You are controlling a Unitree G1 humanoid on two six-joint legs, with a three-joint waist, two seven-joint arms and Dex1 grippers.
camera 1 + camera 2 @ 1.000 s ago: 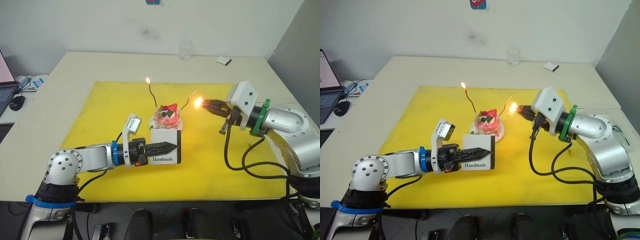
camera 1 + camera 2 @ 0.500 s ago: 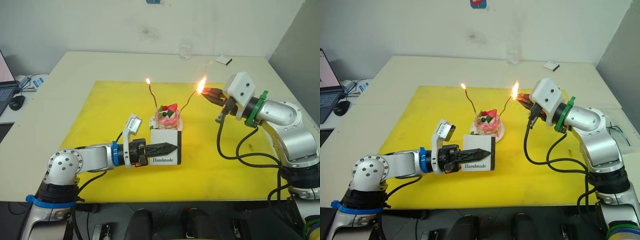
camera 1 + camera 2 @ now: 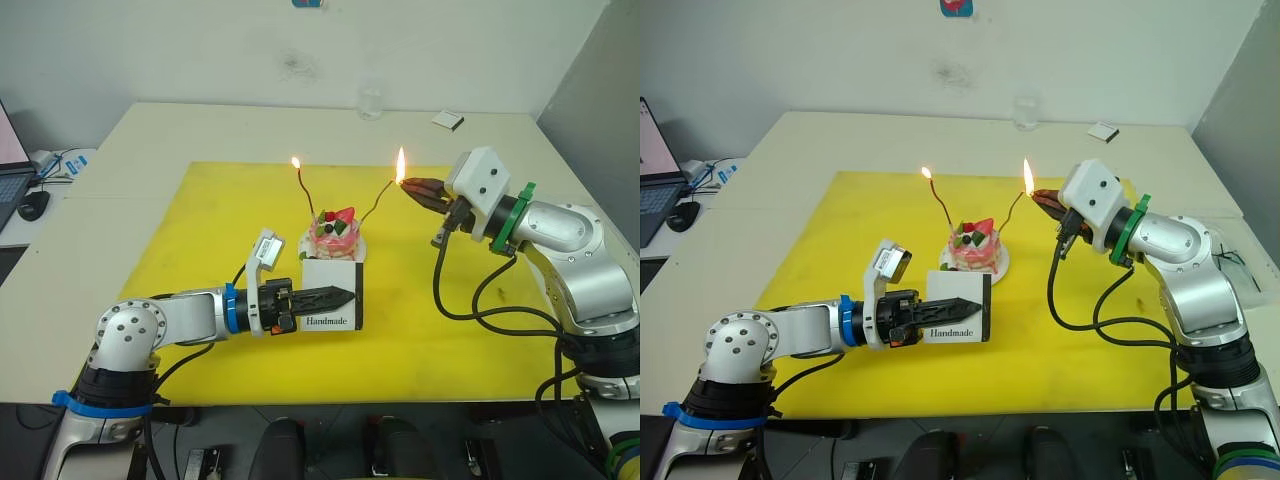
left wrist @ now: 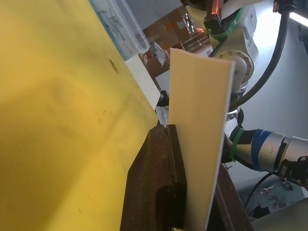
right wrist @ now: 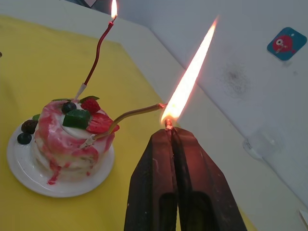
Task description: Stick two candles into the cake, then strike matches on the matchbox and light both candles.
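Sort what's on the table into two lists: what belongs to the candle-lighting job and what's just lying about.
Job:
cake on its plate
red candle, lit
gold candle
burning match in the right hand
matchbox in the left hand

Lying about:
glass
small box
laptop
mouse

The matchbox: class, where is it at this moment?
The matchbox is held up above the yellow mat, clamped in the left gripper, directly in front of the cake on the robot's side.
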